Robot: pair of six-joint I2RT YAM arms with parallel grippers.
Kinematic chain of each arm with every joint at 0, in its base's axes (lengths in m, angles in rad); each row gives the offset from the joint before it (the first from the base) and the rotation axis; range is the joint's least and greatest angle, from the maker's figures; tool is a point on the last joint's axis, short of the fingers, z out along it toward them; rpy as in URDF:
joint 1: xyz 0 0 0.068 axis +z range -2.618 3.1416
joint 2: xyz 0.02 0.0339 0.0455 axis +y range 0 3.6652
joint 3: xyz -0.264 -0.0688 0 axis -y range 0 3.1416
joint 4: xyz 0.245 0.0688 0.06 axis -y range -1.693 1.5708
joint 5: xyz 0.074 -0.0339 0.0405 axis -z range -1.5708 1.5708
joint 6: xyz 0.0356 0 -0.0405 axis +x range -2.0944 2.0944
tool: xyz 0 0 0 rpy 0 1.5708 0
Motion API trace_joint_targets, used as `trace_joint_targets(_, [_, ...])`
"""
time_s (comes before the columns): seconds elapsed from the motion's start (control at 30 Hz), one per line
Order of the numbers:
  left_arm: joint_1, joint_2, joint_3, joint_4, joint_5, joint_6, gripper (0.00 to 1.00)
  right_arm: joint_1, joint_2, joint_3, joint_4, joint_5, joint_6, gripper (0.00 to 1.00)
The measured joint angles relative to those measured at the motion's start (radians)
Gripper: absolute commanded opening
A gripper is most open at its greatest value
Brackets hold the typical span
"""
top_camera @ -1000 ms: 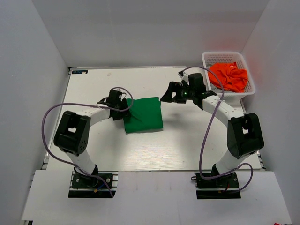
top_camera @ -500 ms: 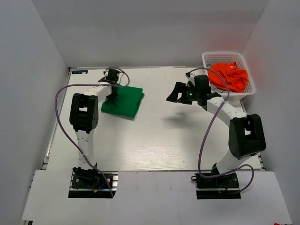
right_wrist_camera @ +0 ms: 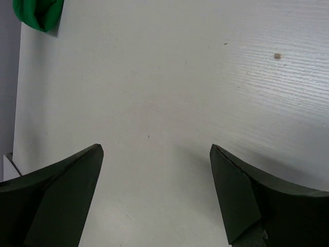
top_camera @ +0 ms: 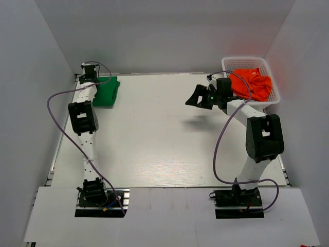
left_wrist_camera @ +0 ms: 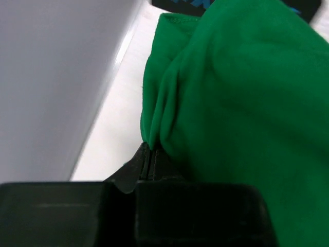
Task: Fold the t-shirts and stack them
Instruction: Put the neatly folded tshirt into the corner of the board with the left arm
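— What is seen around the work?
— A white table [top_camera: 164, 139] is shut in by grey walls [top_camera: 31, 77]. A white lattice basket [top_camera: 226, 65] is set at upper right, with the orange t-shirt [top_camera: 252, 85] bunched inside.
— And the green t-shirt [top_camera: 107, 91]?
— It is found folded at upper left near the wall, pinched by the closed left gripper [left_wrist_camera: 149, 153]. The right gripper [right_wrist_camera: 157, 154] is spread wide over bare table beside the basket, with nothing gripped

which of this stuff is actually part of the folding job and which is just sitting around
Part of the job: green t-shirt, pinched in the left gripper at the far left corner; orange t-shirt, crumpled in the white basket; right gripper, open, empty.
Just lying about: white basket at far right; table.
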Motion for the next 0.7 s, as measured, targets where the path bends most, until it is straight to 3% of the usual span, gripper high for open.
trace_joint_targets(0.3, [0.063,0.003,0.001,0.047,0.014,0.028,0.00,-0.027,0.068,0.025,0.040,-0.035,0.037,0.90])
trace_joint_targets(0.4, [0.066,-0.008,-0.012,0.068,0.033,0.047,0.45,-0.029,0.068,0.024,0.046,-0.053,0.037,0.90])
trace_joint_targets(0.47, [0.067,-0.024,-0.016,0.074,0.041,0.051,0.84,-0.029,0.068,0.024,0.051,-0.066,0.037,0.90])
trace_joint_targets(0.53, [0.068,-0.049,-0.016,0.077,0.051,0.045,1.00,-0.029,0.066,0.021,0.058,-0.076,0.034,0.90])
trace_joint_targets(0.7, [0.060,-0.215,-0.055,0.052,0.079,-0.008,1.00,-0.022,-0.021,-0.069,0.068,-0.050,0.019,0.90])
